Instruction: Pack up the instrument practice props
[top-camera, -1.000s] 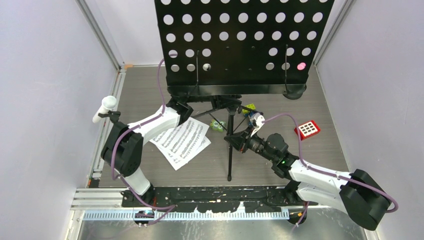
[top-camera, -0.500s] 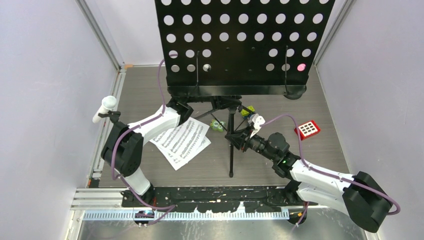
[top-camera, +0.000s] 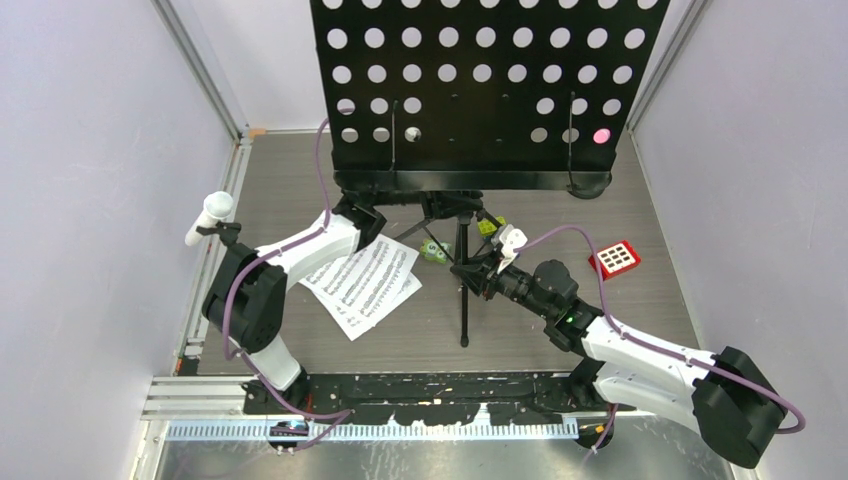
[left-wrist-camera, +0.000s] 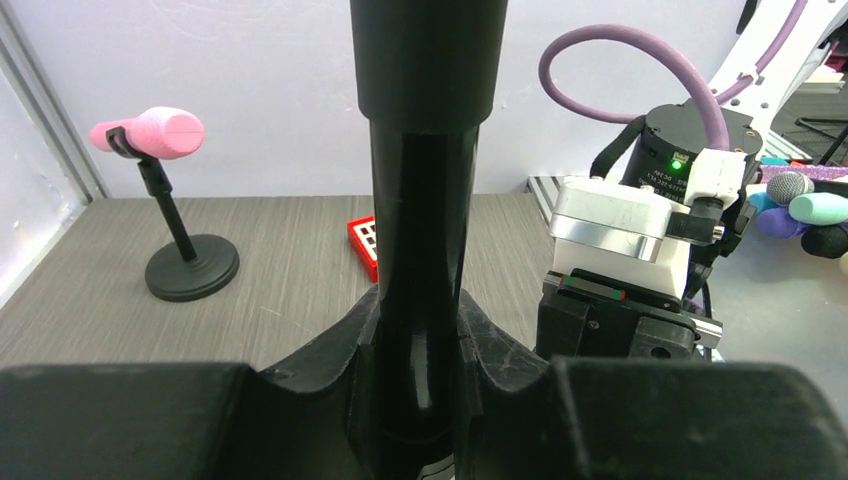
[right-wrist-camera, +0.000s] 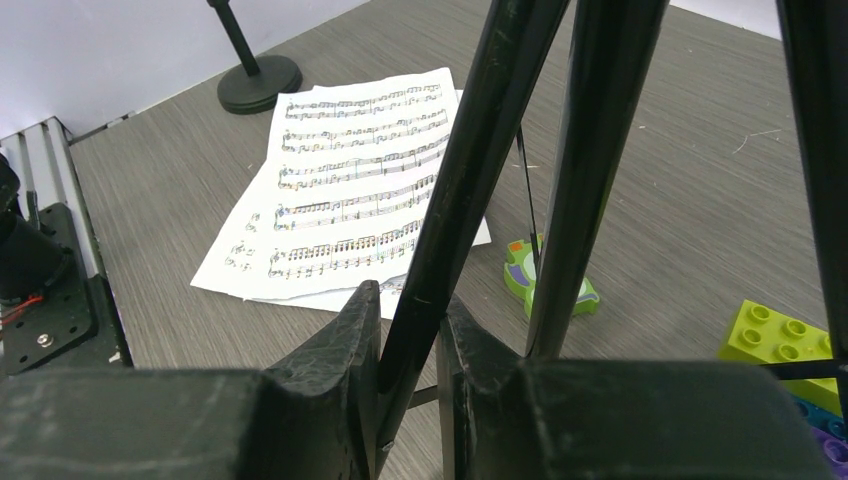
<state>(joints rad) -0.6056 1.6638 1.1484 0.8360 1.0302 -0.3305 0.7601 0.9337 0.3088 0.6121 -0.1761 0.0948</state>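
Stand (top-camera: 480, 90) rises upright toward the table's (top-camera: 650, 300) far side; our left gripper (left-wrist-camera: 415, 400) clamps its pole (left-wrist-camera: 415, 250) to steady it, while our right gripper (right-wrist-camera: 408, 380) is closed on a leg (right-wrist-camera: 470, 160), probably for folding.

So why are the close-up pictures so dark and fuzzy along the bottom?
Left wrist view: the left gripper's fingers sit right at the lens and blur; the glossy stand pole shows a glare streak, the pink microphone behind is sharp. Right wrist view: the right gripper's fingers blur around the tripod leg, the sheet music is readable. Top view: even light, soft shadows.
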